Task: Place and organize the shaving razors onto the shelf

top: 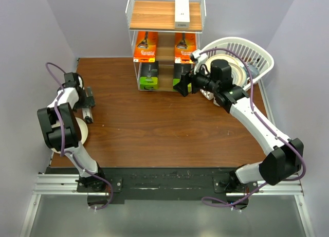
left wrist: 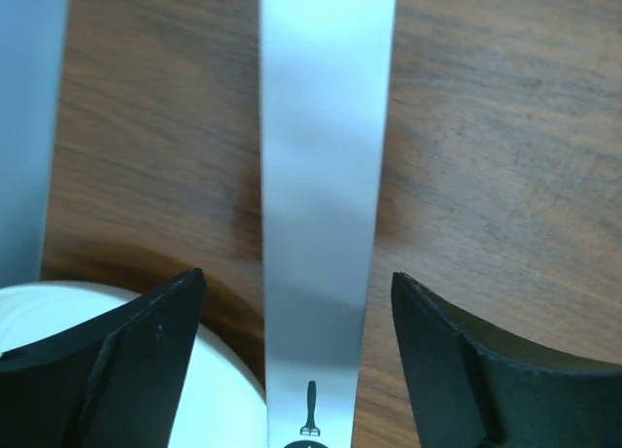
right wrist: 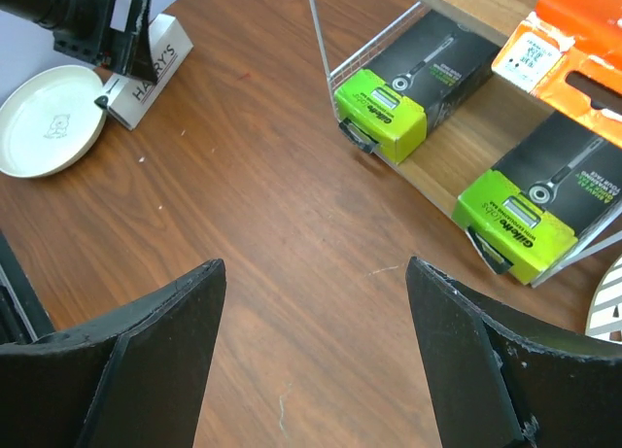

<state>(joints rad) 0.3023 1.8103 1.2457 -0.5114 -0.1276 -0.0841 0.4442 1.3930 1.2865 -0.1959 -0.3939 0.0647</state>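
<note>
The shelf (top: 165, 22) stands at the back centre. A long white box (top: 181, 12) lies on its top board, two orange cards (top: 145, 46) on the middle board, and two black boxes with lime-green ends (top: 148, 75) on the bottom board. A second long white box (left wrist: 326, 176) lies on the table at the far left. My left gripper (left wrist: 297, 275) is open with a finger on each side of it, gaps showing on both sides. My right gripper (top: 181, 86) is open and empty just in front of the shelf's lower right black box (right wrist: 544, 200).
A round cream plate (top: 79, 133) lies beside the white box, near the left arm, and shows in the left wrist view (left wrist: 87, 361). A white slotted basket (top: 254, 52) holding plates stands at the back right, behind the right arm. Walls close in on both sides.
</note>
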